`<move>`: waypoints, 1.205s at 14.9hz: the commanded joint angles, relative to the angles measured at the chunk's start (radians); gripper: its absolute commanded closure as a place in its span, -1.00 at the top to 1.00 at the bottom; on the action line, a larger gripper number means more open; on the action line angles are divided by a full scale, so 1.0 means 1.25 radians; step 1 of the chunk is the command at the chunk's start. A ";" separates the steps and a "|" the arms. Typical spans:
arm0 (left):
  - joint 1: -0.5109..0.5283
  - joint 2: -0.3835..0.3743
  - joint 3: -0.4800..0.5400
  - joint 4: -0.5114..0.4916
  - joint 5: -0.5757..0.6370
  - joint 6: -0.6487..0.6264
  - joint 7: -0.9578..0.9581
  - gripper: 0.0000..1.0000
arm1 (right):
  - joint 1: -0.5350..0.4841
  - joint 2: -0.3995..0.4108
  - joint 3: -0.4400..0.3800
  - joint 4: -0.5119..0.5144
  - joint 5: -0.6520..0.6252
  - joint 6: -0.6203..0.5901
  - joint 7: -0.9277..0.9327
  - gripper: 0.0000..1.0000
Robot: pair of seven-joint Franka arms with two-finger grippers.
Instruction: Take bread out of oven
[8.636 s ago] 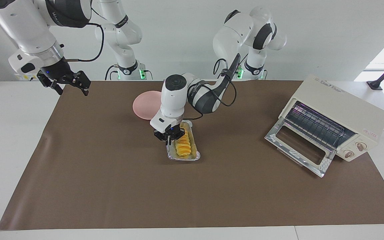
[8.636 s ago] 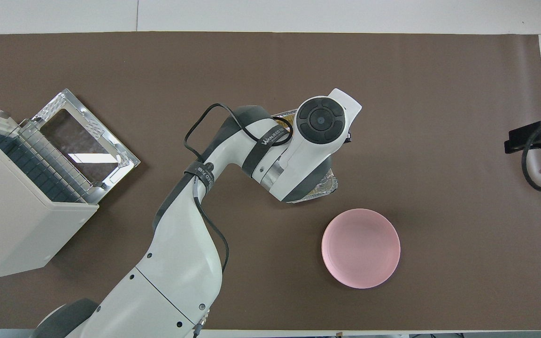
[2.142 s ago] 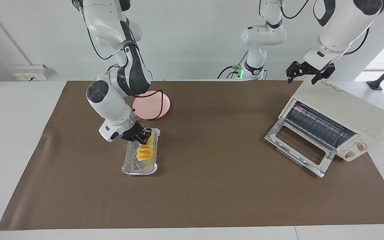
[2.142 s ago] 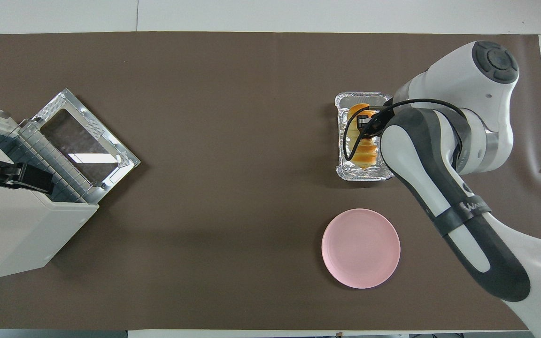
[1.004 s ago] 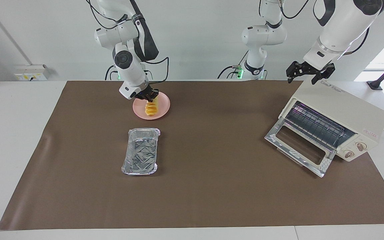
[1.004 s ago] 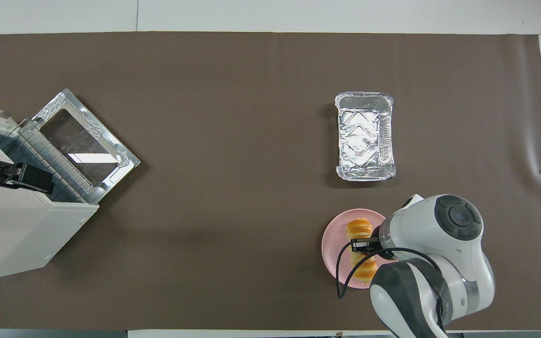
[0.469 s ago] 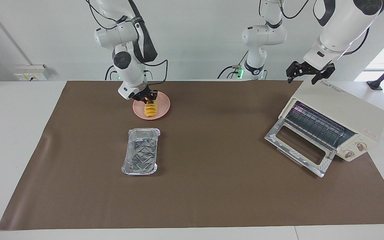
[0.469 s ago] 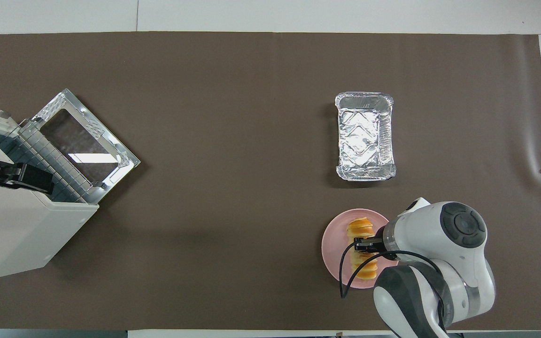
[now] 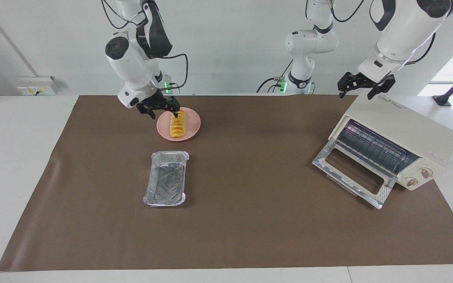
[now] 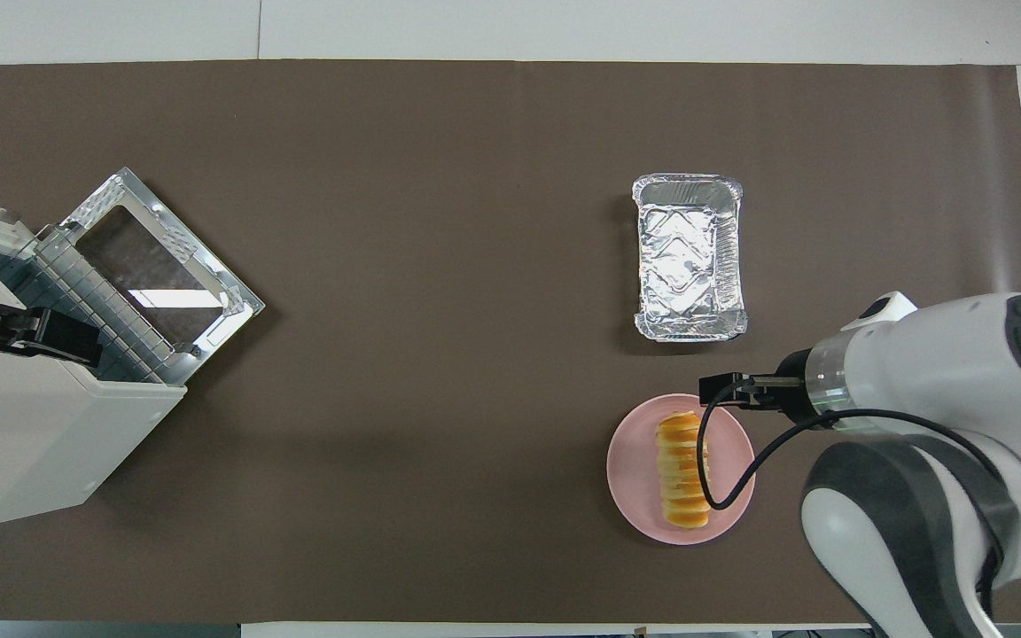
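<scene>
Bread (image 9: 177,125) now lies free on pink plate (image 9: 193,129); half second ago right gripper (image 9: 162,108) was clamped on it. Right gripper now spread open, lifted, over plate edge nearest tray. Foil tray (image 9: 166,184) empty. Oven (image 9: 401,135) door down, rack bare. Left gripper (image 9: 364,85) waits above oven, fingers apart. Task looks done.

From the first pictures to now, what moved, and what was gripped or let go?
The bread went from the foil tray to the pink plate, carried by the right claw, which has let go and lifted off open. The tray shifted toward the right arm's end. The left claw hovers over the open oven.
</scene>
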 commanded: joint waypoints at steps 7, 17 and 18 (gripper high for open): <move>0.003 -0.012 0.001 -0.002 -0.005 -0.013 -0.002 1.00 | -0.090 0.135 0.003 0.388 -0.163 -0.221 -0.148 1.00; 0.003 -0.012 0.001 -0.002 -0.005 -0.013 -0.002 1.00 | -0.098 0.153 -0.001 0.419 -0.195 -0.273 -0.168 1.00; 0.003 -0.012 0.001 -0.002 -0.005 -0.013 -0.002 1.00 | -0.098 0.153 -0.001 0.419 -0.195 -0.273 -0.168 1.00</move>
